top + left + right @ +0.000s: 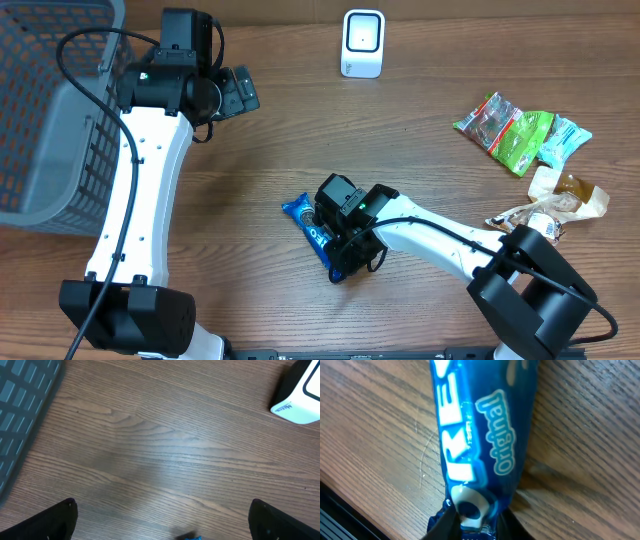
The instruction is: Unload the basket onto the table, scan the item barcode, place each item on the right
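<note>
Two arms share the table: beside the grey basket point(40, 130), the left gripper point(240, 92) hangs spread wide and empty. At centre, the right gripper point(475, 529) pinches the blue cookie pack point(298, 210) lying on the wood, well short of the white scanner point(362, 43).

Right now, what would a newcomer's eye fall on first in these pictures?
The blue Oreo packet lies mid-table, one end pinched in the fingers of the right gripper. The white barcode scanner stands at the far edge, and the left gripper hangs open over bare wood beside the grey mesh basket. A cluster of snack packets sits at the right.
</note>
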Action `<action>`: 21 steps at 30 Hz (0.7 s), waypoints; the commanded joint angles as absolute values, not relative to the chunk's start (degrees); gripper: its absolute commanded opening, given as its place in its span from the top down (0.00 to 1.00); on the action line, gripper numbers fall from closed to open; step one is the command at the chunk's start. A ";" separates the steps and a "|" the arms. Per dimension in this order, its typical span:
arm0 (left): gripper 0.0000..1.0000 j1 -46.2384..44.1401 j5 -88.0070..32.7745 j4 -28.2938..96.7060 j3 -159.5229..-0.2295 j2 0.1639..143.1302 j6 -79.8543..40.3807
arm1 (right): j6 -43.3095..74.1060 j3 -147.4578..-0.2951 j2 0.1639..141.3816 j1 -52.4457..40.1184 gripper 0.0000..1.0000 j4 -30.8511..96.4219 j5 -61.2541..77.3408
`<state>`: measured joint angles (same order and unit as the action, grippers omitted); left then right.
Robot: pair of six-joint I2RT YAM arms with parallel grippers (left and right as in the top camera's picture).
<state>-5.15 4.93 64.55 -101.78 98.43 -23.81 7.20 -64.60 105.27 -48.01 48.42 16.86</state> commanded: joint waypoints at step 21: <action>0.00 -5.26 4.45 64.51 -102.10 99.11 -24.21 | -2.70 -72.18 105.78 -26.76 0.96 57.41 85.19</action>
<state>-5.15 4.93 64.55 -101.78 98.43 -23.81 -1.34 -70.52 105.73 -29.65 57.28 72.14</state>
